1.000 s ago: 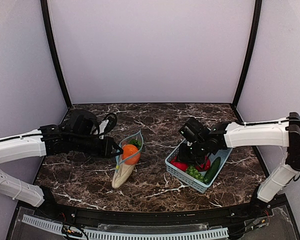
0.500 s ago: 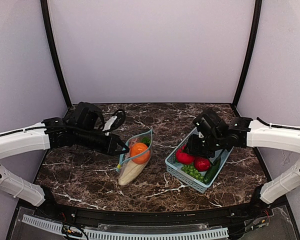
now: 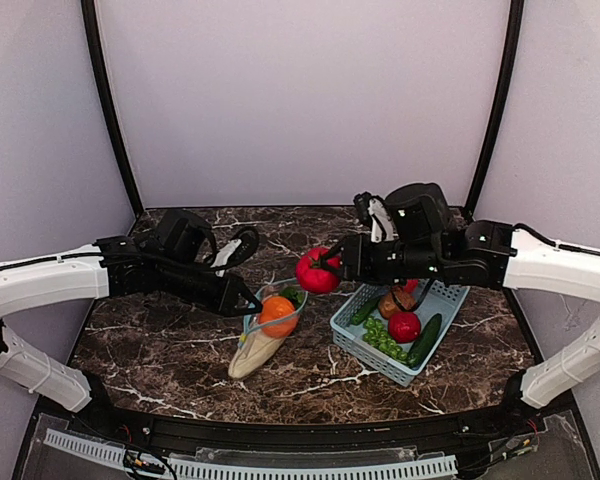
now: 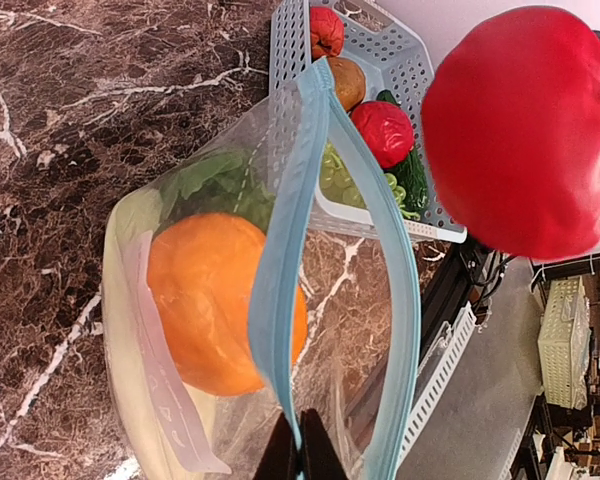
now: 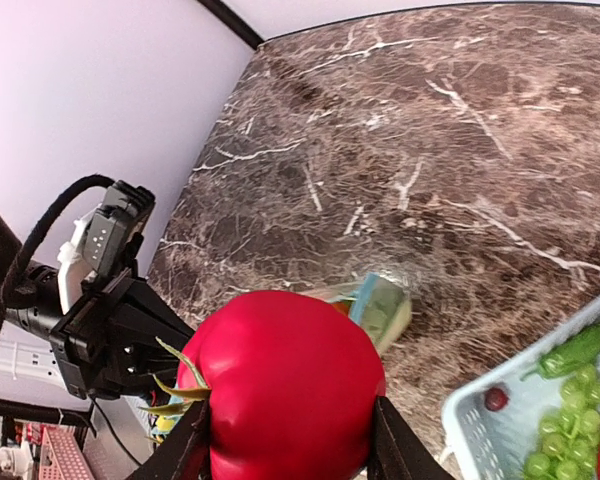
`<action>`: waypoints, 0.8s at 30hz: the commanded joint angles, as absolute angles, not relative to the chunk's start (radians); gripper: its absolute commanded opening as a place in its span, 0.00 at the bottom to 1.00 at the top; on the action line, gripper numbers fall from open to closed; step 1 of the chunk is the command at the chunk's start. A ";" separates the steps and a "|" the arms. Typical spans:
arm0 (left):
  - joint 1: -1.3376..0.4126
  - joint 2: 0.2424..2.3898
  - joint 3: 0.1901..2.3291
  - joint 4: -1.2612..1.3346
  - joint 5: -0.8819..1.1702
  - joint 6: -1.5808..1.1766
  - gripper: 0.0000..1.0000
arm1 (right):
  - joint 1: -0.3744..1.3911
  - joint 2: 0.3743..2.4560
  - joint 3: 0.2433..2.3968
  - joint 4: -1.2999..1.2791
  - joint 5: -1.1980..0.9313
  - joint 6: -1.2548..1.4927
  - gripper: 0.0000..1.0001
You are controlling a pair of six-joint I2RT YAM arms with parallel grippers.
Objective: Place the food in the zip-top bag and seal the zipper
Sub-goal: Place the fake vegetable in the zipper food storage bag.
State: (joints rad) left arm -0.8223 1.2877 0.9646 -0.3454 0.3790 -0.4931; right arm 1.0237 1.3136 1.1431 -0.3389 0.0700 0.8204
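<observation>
Right wrist view shows the right claw [image 5: 290, 440] clamped on a glossy red round plastic tomato [image 5: 285, 385], one dark finger on either flank, its green stalk pointing towards the left arm. From above, the tomato hangs in the air between the light blue lattice basket [image 3: 375, 360] and the clear flat zip-top bag [image 4: 285, 140], near the bag but not over its mouth.

The left claw [image 4: 298, 450] is closed, pinching one side of the narrow light blue zipper [image 4: 280, 280] and lifting that lip off the dark marbled counter [image 3: 180, 350]. The mouth gapes in a slim leaf shape. A smooth orange fruit [image 4: 215, 300], a green leafy piece [image 4: 205, 180] and a long cream-white squash [image 3: 248, 352] already lie inside.

Judging by this, the risk is fit. The tomato looks about as broad as the opening, and the orange sits high, close under the mouth. Only one lip is held, so a tomato arriving off-centre could press the free lip shut, shove the bag along the counter, or drop outside and roll off. A hard push might also drag the strip out of the left claw's pinch.
</observation>
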 commanded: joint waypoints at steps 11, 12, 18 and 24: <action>-0.819 1.273 0.926 -0.334 0.337 -0.515 0.01 | 1.096 1.657 1.267 -0.104 -0.186 0.832 0.17; -0.819 1.273 0.919 -0.334 0.333 -0.517 0.01 | 1.101 1.671 1.264 -0.100 -0.198 0.844 0.16; -0.819 1.269 0.913 -0.362 0.271 -0.531 0.01 | 1.123 1.747 1.267 -0.129 -0.228 0.912 0.14; -0.819 1.236 0.912 -0.394 0.209 -0.530 0.01 | 1.135 1.765 1.278 -0.147 -0.244 0.903 0.14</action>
State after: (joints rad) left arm -0.8219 1.2793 0.9073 -0.4458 0.2642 -0.5274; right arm 1.0836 1.7306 1.2655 -0.1051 -0.1349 0.8967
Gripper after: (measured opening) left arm 0.009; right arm 0.445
